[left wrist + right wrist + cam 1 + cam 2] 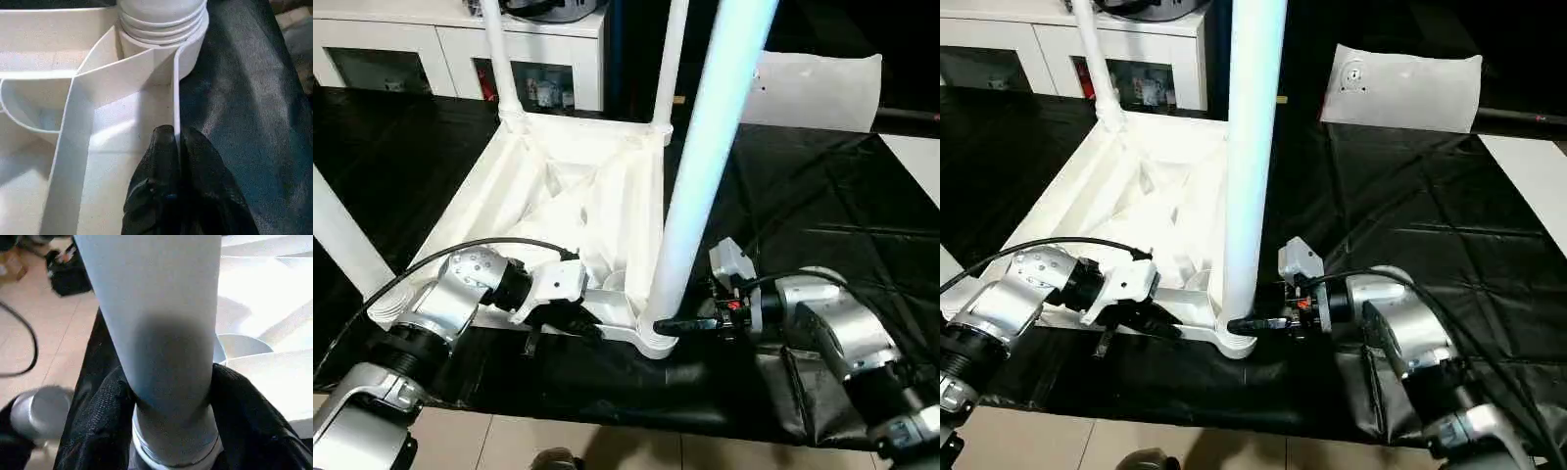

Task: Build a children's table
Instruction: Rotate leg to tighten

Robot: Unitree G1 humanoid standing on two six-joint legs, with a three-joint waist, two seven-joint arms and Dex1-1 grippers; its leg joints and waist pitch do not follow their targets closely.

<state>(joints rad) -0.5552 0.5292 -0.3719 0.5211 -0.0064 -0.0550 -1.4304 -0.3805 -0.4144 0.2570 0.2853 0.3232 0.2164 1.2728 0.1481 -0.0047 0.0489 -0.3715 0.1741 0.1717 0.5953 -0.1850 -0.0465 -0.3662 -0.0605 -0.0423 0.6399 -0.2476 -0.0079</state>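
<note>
2 grippers steady the inverted children's table [558,186], which looks light, stiff and slick: left gripper [177,147] pinches its thin rim, right gripper [168,396] clasps the leg [705,166] low, near the socket.

work table: large, black wrinkled cover [822,196], glossy folds
floor: pale tiles [607,446] along the near edge
cabinet: white, glass doors [372,69], behind the table's far left
sheet: white [1400,88], lying at the far right of the cover
</note>
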